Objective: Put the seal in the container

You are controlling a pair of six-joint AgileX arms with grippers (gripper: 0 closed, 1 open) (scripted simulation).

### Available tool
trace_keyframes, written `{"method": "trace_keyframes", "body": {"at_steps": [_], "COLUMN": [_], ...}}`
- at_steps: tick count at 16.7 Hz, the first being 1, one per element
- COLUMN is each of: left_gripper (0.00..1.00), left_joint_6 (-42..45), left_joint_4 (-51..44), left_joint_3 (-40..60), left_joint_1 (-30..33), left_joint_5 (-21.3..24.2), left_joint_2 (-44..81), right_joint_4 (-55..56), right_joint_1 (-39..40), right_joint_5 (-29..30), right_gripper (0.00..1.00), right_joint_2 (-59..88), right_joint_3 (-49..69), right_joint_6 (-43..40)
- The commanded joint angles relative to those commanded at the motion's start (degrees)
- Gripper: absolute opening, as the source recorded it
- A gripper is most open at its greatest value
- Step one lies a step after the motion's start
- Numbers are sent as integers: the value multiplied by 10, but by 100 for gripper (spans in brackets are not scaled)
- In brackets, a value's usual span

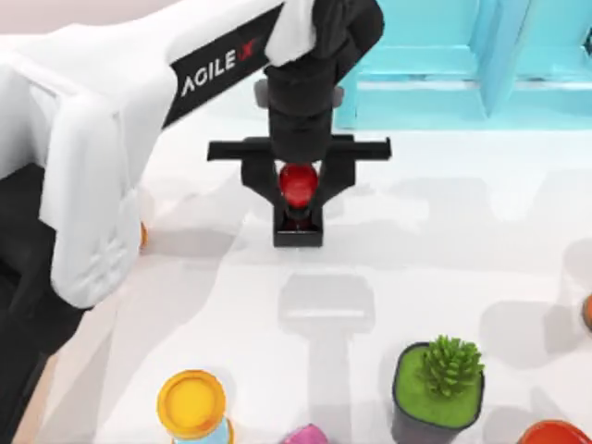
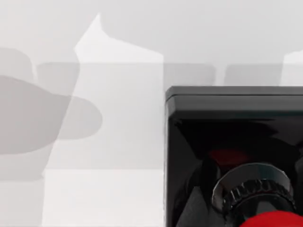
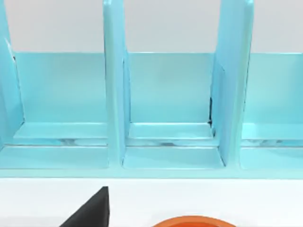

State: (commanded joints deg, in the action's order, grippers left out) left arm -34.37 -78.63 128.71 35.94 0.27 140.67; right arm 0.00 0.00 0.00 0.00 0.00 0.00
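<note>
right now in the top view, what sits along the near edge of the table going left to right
yellow-lidded jar → pink object → potted green plant → red-orange round object. Farther back, the left hand is shut on the seal.

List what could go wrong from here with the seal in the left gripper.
1. The left gripper pinches only the round glossy red knob of the black-based seal, so the smooth knob might slip or swivel during the carry.
2. The light blue divided container has upright partition walls; the square base could catch on one going in.
3. Its front lip could clip the base if the seal is carried in low.
</note>
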Motion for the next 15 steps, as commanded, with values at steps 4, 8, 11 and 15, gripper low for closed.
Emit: {"method": "trace_keyframes", "body": {"at_steps": [4, 8, 11, 15], "left_gripper": [0, 0, 0, 0], "left_joint_6": [1, 2, 2, 11], "left_joint_4": [-112, -190, -196, -193], "left_joint_3": [153, 233, 239, 231], "left_joint_1": [2, 1, 1, -5], "left_joint_5": [0, 1, 1, 1], "left_joint_2": [22, 37, 38, 28], "right_joint_4": [0, 0, 0, 0], "right_joint_1": [0, 0, 0, 0], "right_joint_5": [0, 0, 0, 0], "right_gripper": [100, 100, 100, 100], "right_joint_2": [0, 0, 0, 0], "right_joint_3": [0, 0, 0, 0], "right_joint_6": [0, 0, 0, 0]}}
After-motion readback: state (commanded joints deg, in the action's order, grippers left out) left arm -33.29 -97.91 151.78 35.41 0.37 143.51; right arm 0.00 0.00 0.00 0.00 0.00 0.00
